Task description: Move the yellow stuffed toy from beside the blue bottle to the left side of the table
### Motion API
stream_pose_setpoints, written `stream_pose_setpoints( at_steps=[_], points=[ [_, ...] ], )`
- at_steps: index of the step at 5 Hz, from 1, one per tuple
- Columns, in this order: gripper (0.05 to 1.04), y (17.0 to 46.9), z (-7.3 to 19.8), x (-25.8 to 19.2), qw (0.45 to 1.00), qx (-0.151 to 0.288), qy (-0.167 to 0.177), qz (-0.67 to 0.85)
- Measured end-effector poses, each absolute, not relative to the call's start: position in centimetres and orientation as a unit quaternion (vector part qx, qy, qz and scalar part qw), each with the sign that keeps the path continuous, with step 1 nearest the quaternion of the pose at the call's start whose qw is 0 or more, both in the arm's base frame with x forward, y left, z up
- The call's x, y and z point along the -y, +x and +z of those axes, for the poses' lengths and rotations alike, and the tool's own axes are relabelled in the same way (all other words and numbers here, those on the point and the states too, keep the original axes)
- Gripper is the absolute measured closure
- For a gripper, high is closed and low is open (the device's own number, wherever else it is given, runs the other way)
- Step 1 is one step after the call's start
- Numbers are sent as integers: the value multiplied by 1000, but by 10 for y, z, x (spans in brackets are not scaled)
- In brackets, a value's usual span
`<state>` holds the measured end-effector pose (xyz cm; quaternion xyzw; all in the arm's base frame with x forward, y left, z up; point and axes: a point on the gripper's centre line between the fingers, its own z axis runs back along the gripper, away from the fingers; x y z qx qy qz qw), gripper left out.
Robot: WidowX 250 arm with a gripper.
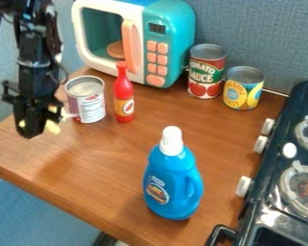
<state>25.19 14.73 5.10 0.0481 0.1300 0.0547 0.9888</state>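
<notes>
yellowish object, one; cans, three

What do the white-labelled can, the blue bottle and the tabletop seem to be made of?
White-labelled can: likely metal, judging by its grey, rimmed top; the wrap could be paper.
Blue bottle: probably smooth, semi-gloss plastic, given the soft highlights and moulded handle.
Tabletop: brown wood look with a satin sheen and streaky grain; solid wood or laminate, I cannot tell.

Pale-yellow object, partly hidden, raised at the gripper.
</notes>
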Motion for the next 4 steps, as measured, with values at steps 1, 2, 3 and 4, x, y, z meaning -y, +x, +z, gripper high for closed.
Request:
stream_pose_setpoints(
  at_steps=[1,2,3,4],
  points=[
    [941,248,35,-166,979,-173,50,94],
    [941,251,23,-178,967,-211,64,128],
    [913,254,20,-188,958,-236,70,147],
    [661,251,30,-193,949,-243,35,198]
  ],
)
